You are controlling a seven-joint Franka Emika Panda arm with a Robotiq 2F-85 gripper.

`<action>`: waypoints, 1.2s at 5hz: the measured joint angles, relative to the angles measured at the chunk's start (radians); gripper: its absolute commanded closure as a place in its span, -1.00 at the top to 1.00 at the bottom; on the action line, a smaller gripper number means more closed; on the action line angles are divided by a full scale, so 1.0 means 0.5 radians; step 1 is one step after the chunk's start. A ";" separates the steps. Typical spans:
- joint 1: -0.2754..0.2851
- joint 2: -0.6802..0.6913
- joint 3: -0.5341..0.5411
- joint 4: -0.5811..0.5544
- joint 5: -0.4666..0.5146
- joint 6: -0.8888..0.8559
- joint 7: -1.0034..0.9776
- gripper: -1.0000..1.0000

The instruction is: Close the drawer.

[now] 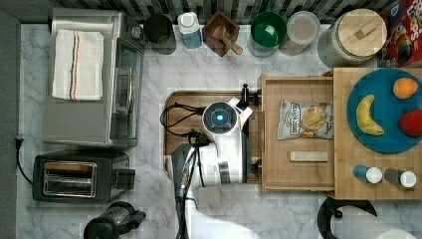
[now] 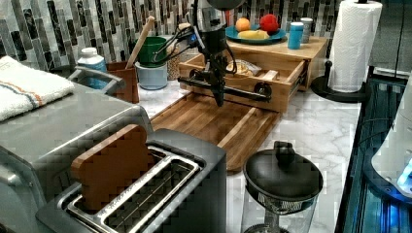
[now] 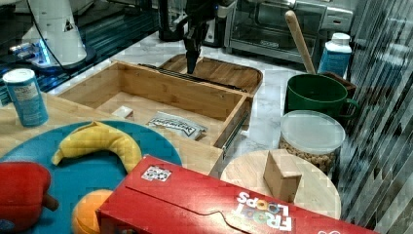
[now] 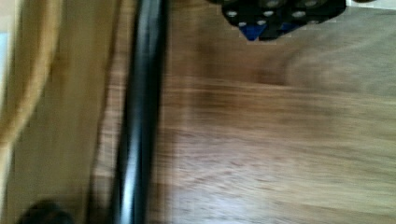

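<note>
Jaws looked together as the gripper (image 2: 219, 99) hung before the handle (image 2: 228, 89); pushing the drawer (image 1: 297, 175) squarely seemed best.

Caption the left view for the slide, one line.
Panda gripper hangs at the black bar handle of the open light-wood drawer, above the dark brown wooden tray, chip bag inside.

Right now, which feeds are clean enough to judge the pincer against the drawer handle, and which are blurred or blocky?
Wrist view: smeared, the black handle bar streaked over wood grain. Left view: blocky near the toaster, but the pincer by the drawer front reads well enough. Right view: dim behind, drawer clear. Top view: evenly lit, arm hides the pincer.
</note>
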 measured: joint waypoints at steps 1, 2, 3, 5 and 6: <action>-0.044 0.025 -0.038 0.000 -0.086 0.005 -0.081 -1.00; -0.074 0.065 -0.063 0.012 -0.087 0.005 -0.154 -1.00; -0.087 0.139 -0.065 0.074 -0.086 -0.020 -0.312 -1.00; -0.139 0.210 -0.094 0.164 -0.021 -0.063 -0.525 -1.00; -0.161 0.220 -0.165 0.223 -0.001 -0.100 -0.525 -1.00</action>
